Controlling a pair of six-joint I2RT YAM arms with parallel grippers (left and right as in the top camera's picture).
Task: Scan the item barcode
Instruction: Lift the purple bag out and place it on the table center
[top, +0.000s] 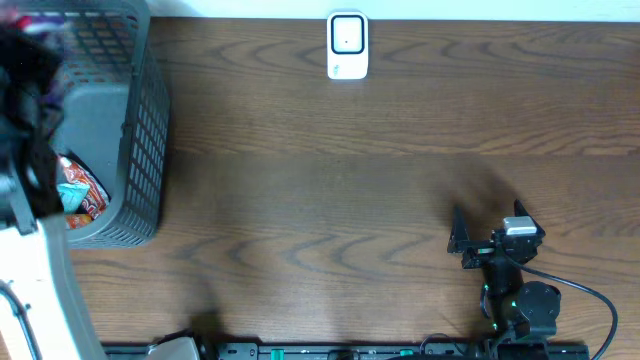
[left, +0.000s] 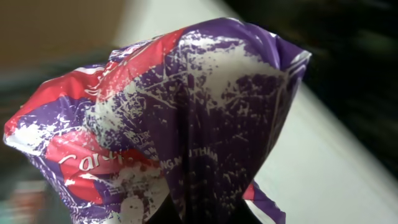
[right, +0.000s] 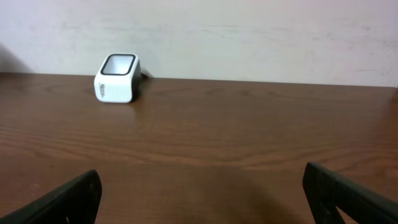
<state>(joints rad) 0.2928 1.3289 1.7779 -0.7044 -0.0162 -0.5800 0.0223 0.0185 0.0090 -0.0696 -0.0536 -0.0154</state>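
- The basket sits in the worktop's far left corner. That keeps the stock off to one side, within reach of the left arm only. You can see at least one more red wrapper lying in its near end.
- Your left gripper is over the basket at the left edge, blurred in the overhead view. It is clamped on a purple and red packet, the item to scan. The packet fills the wrist view and is pinched low, so the crumpled film stands up in front of the camera. I see no barcode on the face shown. It is probably on the other side or in a fold, so expect to turn the packet.
- The scanner stands at the middle of the far edge, well apart from the basket, with its window facing up. The code will likely have to be presented face down above it. The bare worktop between basket and scanner gives you a free path.
- Your right gripper rests near the near edge on the right side. Its jaws are spread wide and hold nothing. It points towards the scanner and stays out of the left arm's way, ready to help if the packet needs flattening.
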